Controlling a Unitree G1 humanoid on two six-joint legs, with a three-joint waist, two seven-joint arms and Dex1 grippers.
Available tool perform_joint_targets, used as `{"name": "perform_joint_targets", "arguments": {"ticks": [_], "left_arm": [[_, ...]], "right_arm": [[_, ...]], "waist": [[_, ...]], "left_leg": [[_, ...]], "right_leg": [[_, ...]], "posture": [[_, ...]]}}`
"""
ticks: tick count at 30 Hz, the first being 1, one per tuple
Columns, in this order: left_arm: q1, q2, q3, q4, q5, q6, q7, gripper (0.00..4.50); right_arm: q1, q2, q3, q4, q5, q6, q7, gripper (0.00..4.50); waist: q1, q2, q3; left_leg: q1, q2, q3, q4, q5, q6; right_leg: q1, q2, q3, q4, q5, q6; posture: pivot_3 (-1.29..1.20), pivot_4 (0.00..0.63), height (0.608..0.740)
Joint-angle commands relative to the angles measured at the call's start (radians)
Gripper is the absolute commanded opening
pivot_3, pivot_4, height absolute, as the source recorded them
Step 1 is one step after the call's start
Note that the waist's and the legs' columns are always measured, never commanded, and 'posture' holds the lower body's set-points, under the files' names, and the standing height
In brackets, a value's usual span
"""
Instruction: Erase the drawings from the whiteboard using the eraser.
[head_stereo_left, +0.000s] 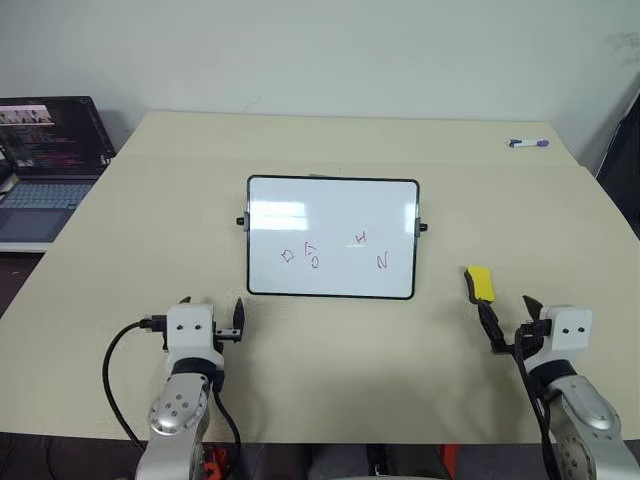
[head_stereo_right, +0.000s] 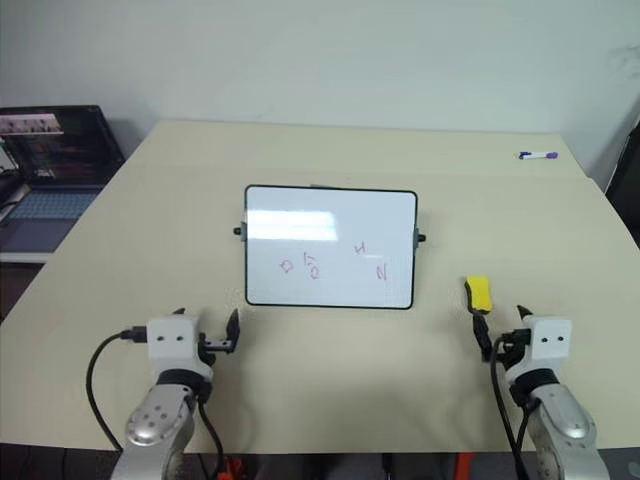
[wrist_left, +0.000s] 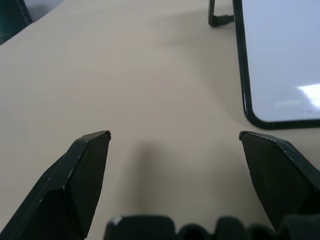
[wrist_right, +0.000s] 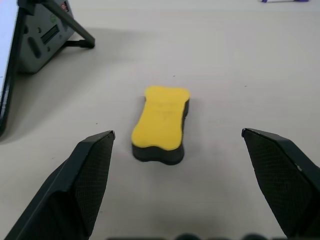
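Observation:
The whiteboard stands propped up in the middle of the table, black-framed, with small red drawings scattered over its lower half. To the right of the board's lower corner lies the yellow eraser, dark side down. My right gripper stands open just behind it. In the right wrist view the eraser rests a short way ahead of the open fingers, untouched. My left gripper is open and empty near the board's lower left corner.
A purple-capped white marker lies at the far right of the table. An open laptop sits on a lower surface off the table's far left. The near table edge runs close behind both grippers.

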Motion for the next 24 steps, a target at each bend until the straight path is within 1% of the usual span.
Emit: {"name": "perform_joint_targets", "arguments": {"ticks": [1, 3, 5, 6, 8, 10, 12, 15, 17, 19, 20, 23, 24], "left_arm": [[-0.057, 0.003, -0.003, 0.020, 0.001, -0.021, 0.001, 4.50], [-0.082, 0.010, 0.017, 0.034, 0.002, -0.035, 0.012, 4.50], [-0.089, 0.007, 0.038, -0.007, -0.028, -0.022, 0.007, 4.50], [-0.084, 0.025, 0.033, -0.039, -0.035, -0.021, -0.021, 4.50], [-0.083, 0.075, 0.020, -0.088, -0.049, -0.013, -0.089, 4.50], [-0.098, 0.149, 0.010, -0.144, -0.094, -0.004, -0.190, 4.50], [-0.154, 0.227, 0.015, -0.186, -0.156, 0.049, -0.276, 4.50], [-0.256, 0.301, 0.033, -0.185, -0.238, 0.121, -0.353, 4.50], [-0.375, 0.353, -0.003, -0.158, -0.281, 0.167, -0.428, 4.50], [-0.455, 0.397, -0.028, -0.123, -0.316, 0.177, -0.507, 4.50], [-0.507, 0.412, -0.064, -0.101, -0.332, 0.193, -0.554, 4.50], [-0.643, 0.470, -0.203, -0.019, -0.325, 0.170, -0.733, 4.50], [-0.680, 0.473, -0.229, 0.014, -0.332, 0.156, -0.782, 4.50]], "right_arm": [[-0.022, -0.033, -0.029, -0.035, 0.047, 0.035, 0.034, 4.47], [-0.013, -0.048, -0.023, -0.035, 0.015, 0.024, 0.032, 4.47], [-0.012, -0.063, -0.021, -0.065, 0.014, 0.021, 0.046, 4.47], [-0.017, -0.073, -0.024, -0.083, 0.018, 0.015, 0.055, 4.47], [-0.030, -0.083, -0.043, -0.115, 0.038, 0.022, 0.053, 4.47], [-0.032, -0.114, -0.054, -0.156, 0.037, 0.026, 0.068, 4.47], [-0.050, -0.147, -0.071, -0.193, 0.060, 0.055, 0.081, 4.47], [-0.086, -0.164, -0.079, -0.219, 0.087, 0.102, 0.071, 4.47], [-0.119, -0.160, -0.075, -0.224, 0.102, 0.144, 0.050, 4.47], [-0.117, -0.151, -0.047, -0.265, 0.103, 0.203, 0.021, 4.47], [-0.116, -0.149, -0.040, -0.278, 0.097, 0.227, 0.004, 4.47], [-0.118, -0.138, -0.016, -0.318, 0.076, 0.275, -0.043, 4.47], [-0.114, -0.133, -0.008, -0.329, 0.071, 0.294, -0.058, 4.47]], "waist": [[0.001, 0.000, 0.000], [0.001, -0.001, 0.000], [0.001, -0.001, 0.000], [0.000, 0.000, 0.000], [-0.002, -0.001, 0.000], [-0.001, -0.001, 0.001], [0.001, -0.001, 0.001], [0.003, -0.001, 0.001], [0.002, -0.001, 0.001], [0.004, -0.002, 0.001], [0.003, -0.001, 0.001], [0.002, -0.001, 0.001], [0.002, -0.001, 0.001]], "left_leg": [[0.000, 0.000, 0.000, 0.001, 0.000, 0.000], [0.000, 0.000, 0.000, 0.001, 0.000, 0.001], [0.000, 0.000, 0.000, 0.000, 0.000, 0.000], [0.000, 0.000, 0.000, 0.000, 0.000, 0.000], [-0.001, 0.000, 0.000, -0.001, 0.000, 0.001], [-0.001, 0.000, 0.000, -0.001, -0.001, 0.001], [0.000, 0.000, 0.000, -0.001, -0.001, 0.001], [0.000, 0.000, -0.001, 0.001, 0.000, 0.001], [0.000, 0.000, -0.001, 0.001, 0.000, 0.001], [0.000, -0.001, -0.002, 0.001, 0.000, 0.001], [0.000, -0.001, -0.002, 0.001, 0.000, 0.001], [-0.002, -0.002, -0.002, -0.001, 0.000, 0.001], [-0.002, -0.002, -0.001, -0.001, 0.000, 0.001]], "right_leg": [[0.000, 0.000, 0.000, 0.000, 0.000, 0.000], [0.001, 0.000, 0.000, 0.000, 0.001, 0.001], [0.000, 0.000, 0.000, 0.000, 0.000, 0.001], [0.000, 0.000, 0.000, -0.001, 0.000, 0.000], [-0.001, 0.000, 0.000, -0.001, 0.000, 0.000], [-0.001, 0.000, 0.000, -0.001, 0.000, 0.000], [0.000, 0.000, 0.000, -0.001, 0.000, 0.000], [0.001, 0.000, -0.001, 0.000, 0.000, 0.000], [0.001, 0.000, -0.001, 0.000, 0.000, 0.000], [0.001, 0.000, -0.002, 0.000, 0.000, 0.000], [0.001, 0.000, -0.002, 0.000, 0.000, 0.000], [0.000, 0.000, -0.002, -0.002, 0.000, 0.000], [0.000, 0.000, -0.001, -0.002, 0.000, 0.000]], "posture": [[0.00, 0.150, 0.740], [0.00, 0.150, 0.740], [0.00, 0.150, 0.740], [0.00, 0.150, 0.740], [0.00, 0.150, 0.740], [0.00, 0.150, 0.740], [0.00, 0.150, 0.740], [0.00, 0.150, 0.740], [0.00, 0.150, 0.740], [0.00, 0.150, 0.740], [0.00, 0.150, 0.740], [0.00, 0.150, 0.740], [0.00, 0.150, 0.740]]}}
